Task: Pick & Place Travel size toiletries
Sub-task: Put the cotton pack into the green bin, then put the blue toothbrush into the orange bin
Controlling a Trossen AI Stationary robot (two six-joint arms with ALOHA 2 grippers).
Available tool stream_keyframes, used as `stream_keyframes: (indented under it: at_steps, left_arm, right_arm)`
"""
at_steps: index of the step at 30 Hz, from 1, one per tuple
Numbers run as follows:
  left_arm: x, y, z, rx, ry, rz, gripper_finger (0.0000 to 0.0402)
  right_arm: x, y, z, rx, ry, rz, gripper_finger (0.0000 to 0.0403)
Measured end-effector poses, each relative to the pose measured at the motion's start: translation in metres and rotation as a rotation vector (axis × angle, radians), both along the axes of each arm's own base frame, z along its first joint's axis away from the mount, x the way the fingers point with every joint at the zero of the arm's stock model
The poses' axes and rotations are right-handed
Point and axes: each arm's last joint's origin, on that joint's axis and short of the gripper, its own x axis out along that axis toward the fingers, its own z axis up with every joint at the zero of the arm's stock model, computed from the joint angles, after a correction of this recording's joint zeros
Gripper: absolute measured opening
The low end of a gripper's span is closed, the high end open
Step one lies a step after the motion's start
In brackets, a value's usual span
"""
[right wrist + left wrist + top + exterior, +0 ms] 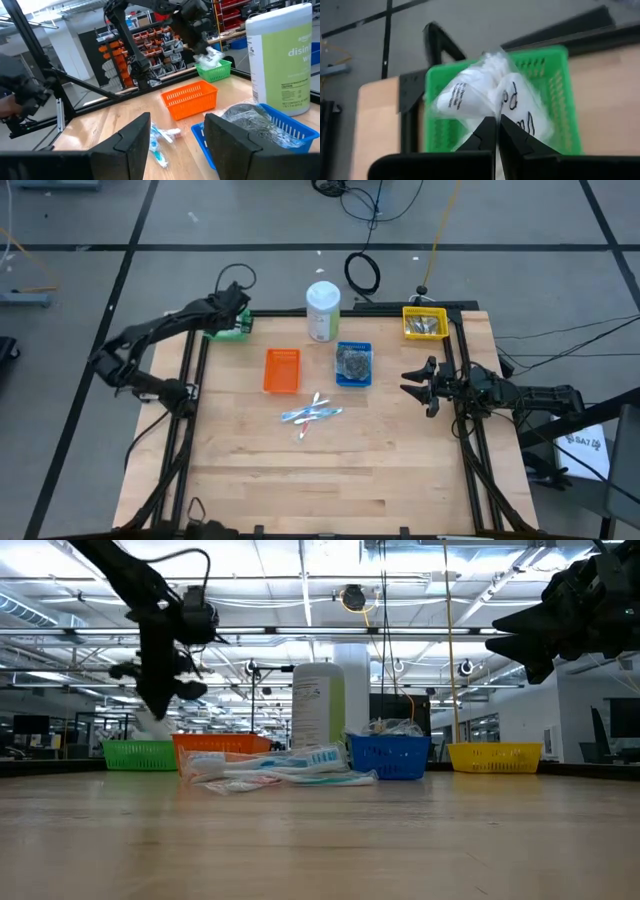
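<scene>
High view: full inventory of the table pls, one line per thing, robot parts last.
green tray: 1, green, far left corner of the table, under the left pincer
white wad in a clear bag: 1, white, pinched by the left pincer over the green tray
orange tray: 1, orange, left of centre
blue tray: 1, blue, right of the orange tray, holds a clear bag with dark contents
yellow tray: 1, yellow, far right corner, holds silvery items
bottle: 1, white with green label, far edge, upright
sachets: small crossed pile, clear with blue, table centre
left pincer: shut on the bag
right pincer: open, empty, at the right edge
</scene>
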Motion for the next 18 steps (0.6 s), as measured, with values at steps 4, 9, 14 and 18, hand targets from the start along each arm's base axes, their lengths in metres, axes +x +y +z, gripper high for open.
stream_keyframes:
  at_steps: [4, 9, 14, 18]
  left_arm:
    - [0.003, 0.011, -0.021, -0.055, 0.060, 0.027, 0.0005]
    - [0.009, 0.018, -0.046, -0.129, 0.106, 0.019, 0.0007]
    - [0.010, 0.020, -0.053, -0.160, 0.147, -0.010, 0.0025]
    - [0.009, 0.017, -0.047, -0.160, 0.151, -0.043, 0.0041]
  right_arm:
    - [0.000, 0.000, 0.000, 0.000, 0.001, 0.000, 0.0175]
    - [0.000, 0.000, 0.000, 0.000, 0.000, 0.000, 0.0175]
    - [0.000, 0.000, 0.000, 0.000, 0.001, 0.000, 0.0177]
    - [0.000, 0.000, 0.000, 0.000, 0.000, 0.000, 0.0174]
